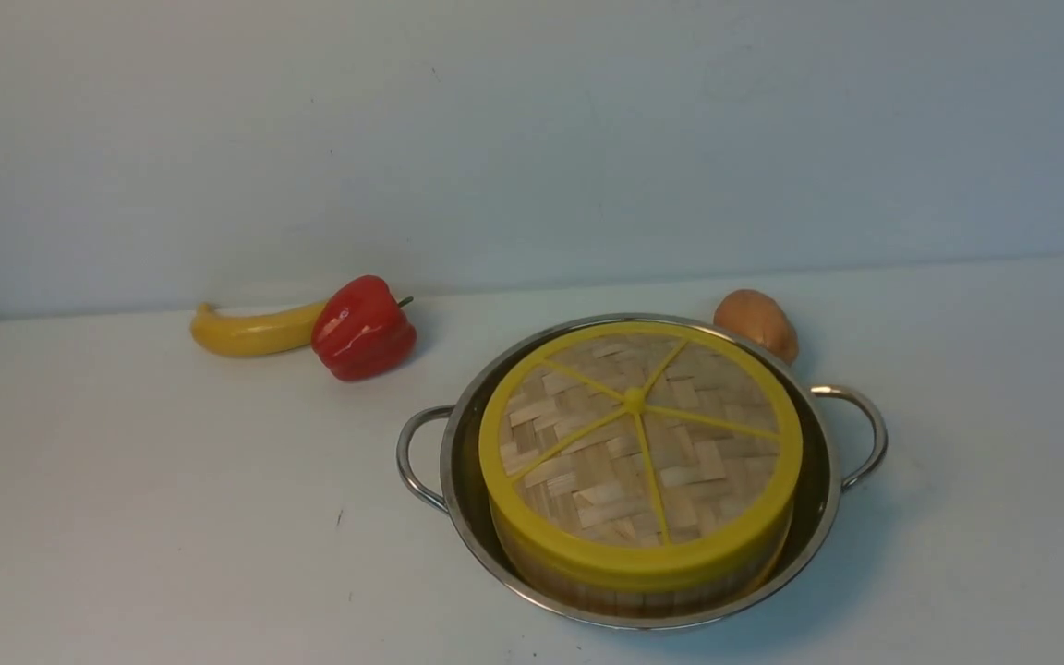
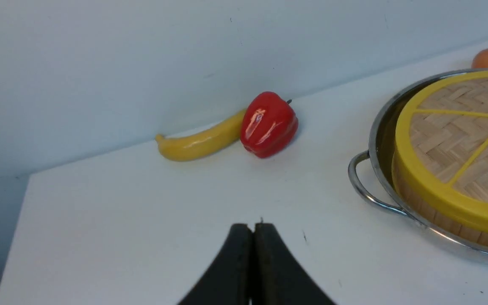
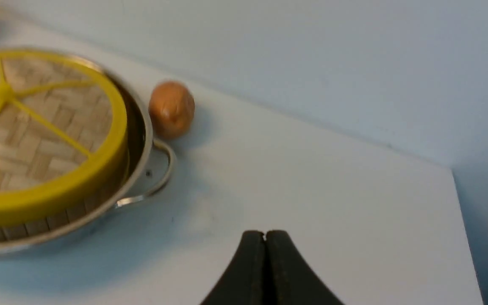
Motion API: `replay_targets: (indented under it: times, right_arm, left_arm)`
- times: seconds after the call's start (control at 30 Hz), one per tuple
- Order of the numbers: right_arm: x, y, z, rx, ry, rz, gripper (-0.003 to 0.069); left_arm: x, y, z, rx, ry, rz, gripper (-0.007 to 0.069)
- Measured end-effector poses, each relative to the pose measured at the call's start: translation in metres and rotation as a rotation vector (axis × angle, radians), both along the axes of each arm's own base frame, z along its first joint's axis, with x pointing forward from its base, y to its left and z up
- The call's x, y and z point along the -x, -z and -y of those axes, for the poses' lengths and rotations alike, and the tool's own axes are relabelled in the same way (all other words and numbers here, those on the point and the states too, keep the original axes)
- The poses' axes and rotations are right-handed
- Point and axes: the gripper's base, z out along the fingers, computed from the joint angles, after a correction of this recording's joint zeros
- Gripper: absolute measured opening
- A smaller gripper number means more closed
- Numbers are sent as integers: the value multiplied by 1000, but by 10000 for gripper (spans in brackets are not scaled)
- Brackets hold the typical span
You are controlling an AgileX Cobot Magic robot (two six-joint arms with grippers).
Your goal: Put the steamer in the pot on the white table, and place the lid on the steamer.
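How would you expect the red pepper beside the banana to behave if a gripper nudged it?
The red pepper would probably rock or roll a little, since its sides are rounded and it seems to lie tilted, stem sideways. Its glossy skin may be slippery. The banana close against it might hinder rolling that way.

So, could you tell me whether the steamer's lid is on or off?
On: the lid covers the steamer, its yellow rim around the top.
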Motion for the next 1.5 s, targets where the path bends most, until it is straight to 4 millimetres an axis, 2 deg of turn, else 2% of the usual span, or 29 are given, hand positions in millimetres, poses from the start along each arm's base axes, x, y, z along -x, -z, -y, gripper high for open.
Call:
replay_targets:
  times: [0.1, 0.2, 0.3, 0.57, 0.97, 1.03, 1.3, 1.5]
  right_arm:
    - [5, 10, 0, -34, -11, 40, -8]
    - [5, 33, -1, -37, -20, 21, -8]
    - [3, 43, -2, -26, -25, 15, -8]
    - [2, 42, -3, -50, -31, 34, 3]
    - [2, 42, -3, -54, -32, 35, 60]
    - [2, 42, -3, -55, -32, 36, 67]
    - [2, 42, -4, -58, -34, 38, 97]
    - [2, 41, -4, -62, -34, 41, 117]
  left_arm:
    - [9, 21, -4, 16, 35, 61, -13]
    - [17, 52, -5, 38, 84, 118, -10]
    - [19, 68, -4, 48, 104, 139, -10]
    - [19, 69, -3, 47, 121, 178, 0]
    - [20, 69, -4, 46, 110, 186, 20]
    - [21, 69, -7, 45, 66, 202, 20]
    - [39, 66, -30, 70, -378, 290, 31]
    - [52, 66, -36, 66, -546, 329, 37]
